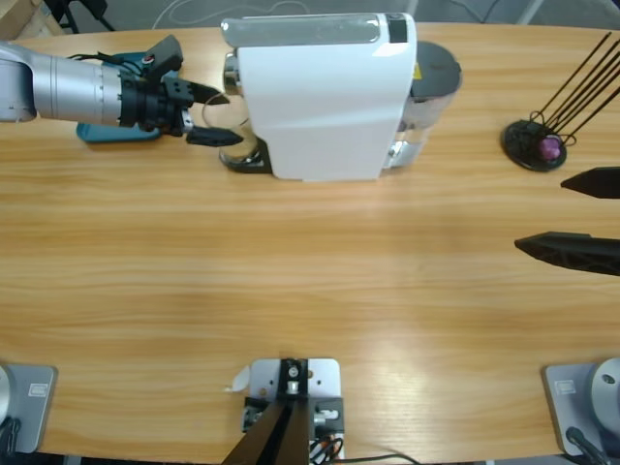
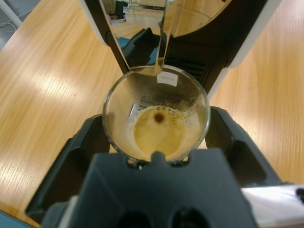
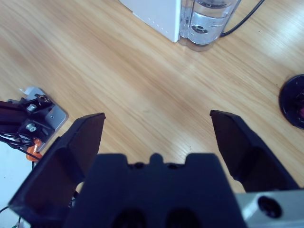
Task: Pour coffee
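Note:
A small clear tumbler (image 2: 156, 90) stands under the spout of the white coffee machine (image 1: 320, 97), on its dark drip tray. A shallow layer of pale tan-brown coffee (image 2: 159, 130) lies in the tumbler's bottom. My left gripper (image 2: 156, 118) reaches in from the left, and its two black jaws press against the tumbler's sides; in the high view the left gripper (image 1: 232, 118) sits at the machine's left end. My right gripper (image 1: 541, 213) hovers open over bare table at the right edge, and in its wrist view the right gripper (image 3: 156, 118) holds nothing.
The machine's clear water tank (image 1: 433, 82) stands at its right end. A black capsule stand (image 1: 536, 145) with thin rods and a purple capsule sits at the far right. A teal object (image 1: 111, 133) lies under the left arm. Bare wood spans the table's middle and front.

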